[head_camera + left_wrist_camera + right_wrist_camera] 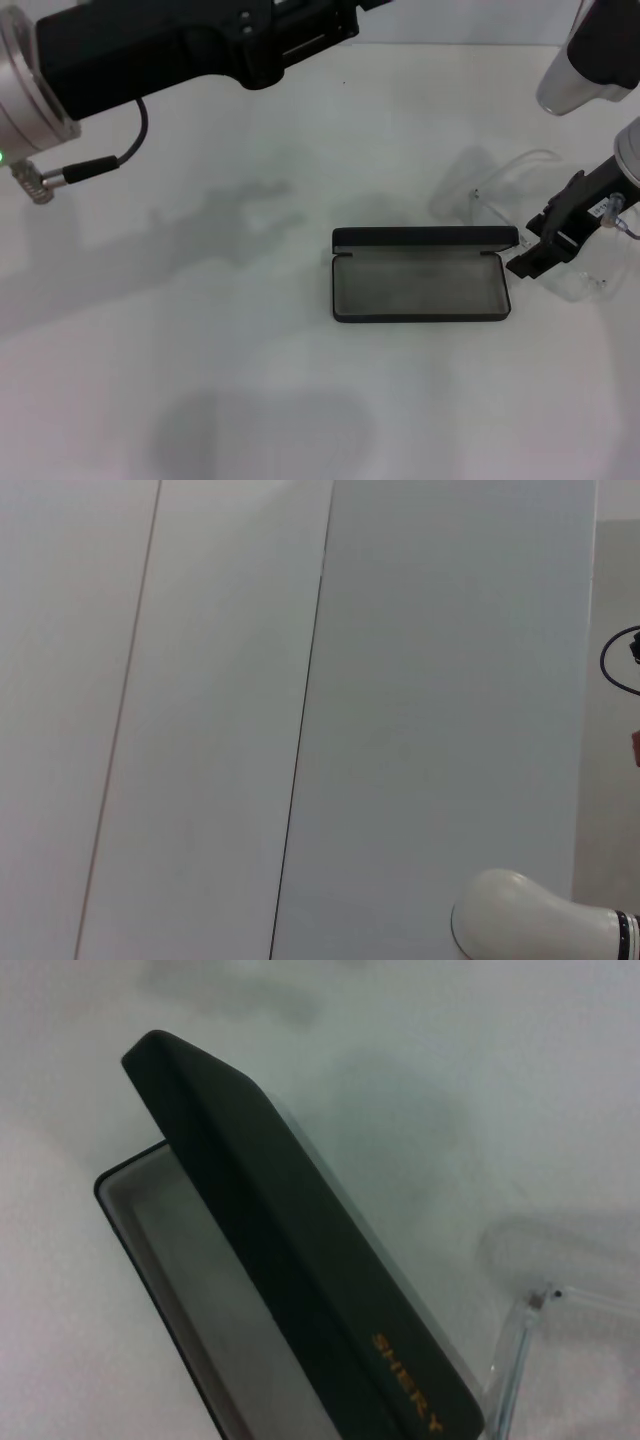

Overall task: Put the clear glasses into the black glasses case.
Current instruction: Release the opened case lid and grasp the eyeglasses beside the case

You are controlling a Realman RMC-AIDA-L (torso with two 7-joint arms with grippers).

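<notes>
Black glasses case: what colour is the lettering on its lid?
Orange, on the outside of the black glasses case, seen best in the right wrist view.

The black glasses case (420,275) looks matt black outside, with printed orange lettering (408,1382) and a dull grey lining. The clear glasses (500,195) are colourless, glossy transparent plastic. The surface (200,380) is smooth matt white. The left arm's wrist ring (25,85) looks like brushed metal.
</notes>
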